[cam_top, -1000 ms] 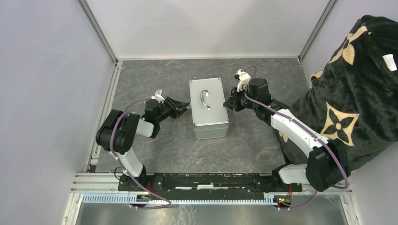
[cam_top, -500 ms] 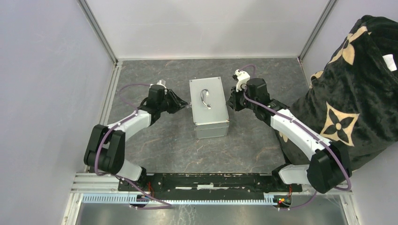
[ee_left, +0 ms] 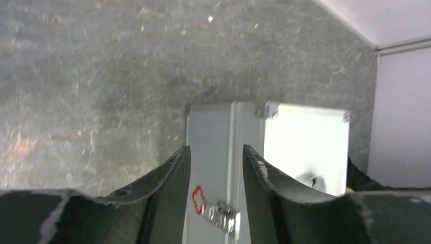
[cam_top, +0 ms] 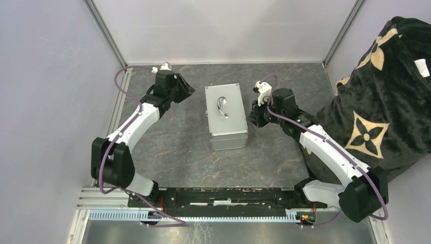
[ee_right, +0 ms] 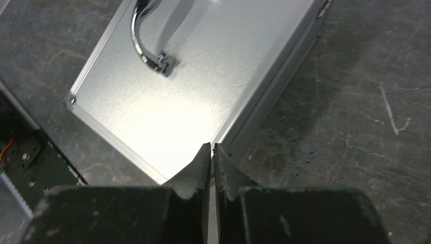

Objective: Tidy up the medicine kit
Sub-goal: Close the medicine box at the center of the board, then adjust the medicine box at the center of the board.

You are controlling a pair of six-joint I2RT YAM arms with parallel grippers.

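The medicine kit (cam_top: 225, 116) is a silver metal case lying closed mid-table, its curved handle (cam_top: 221, 107) on top. My left gripper (cam_top: 189, 91) hangs open off the case's far-left corner, apart from it, nothing between its fingers. In the left wrist view the gripper (ee_left: 216, 155) frames the kit (ee_left: 305, 145), whose side shows a red cross outline and a latch (ee_left: 222, 216). My right gripper (cam_top: 252, 118) is shut beside the case's right side. In the right wrist view its tips (ee_right: 212, 148) sit over the lid's edge (ee_right: 193, 86), below the handle (ee_right: 145, 43).
A black blanket with beige flower shapes (cam_top: 376, 101) bulges in at the right wall, behind the right arm. White walls close off the left, back and right. The arms' black base rail (cam_top: 223, 195) runs along the near edge.
My left arm has swung away from the case's left side toward the back left, and its jaws have widened. My right gripper has slid slightly nearer along the case's right side and closed further.
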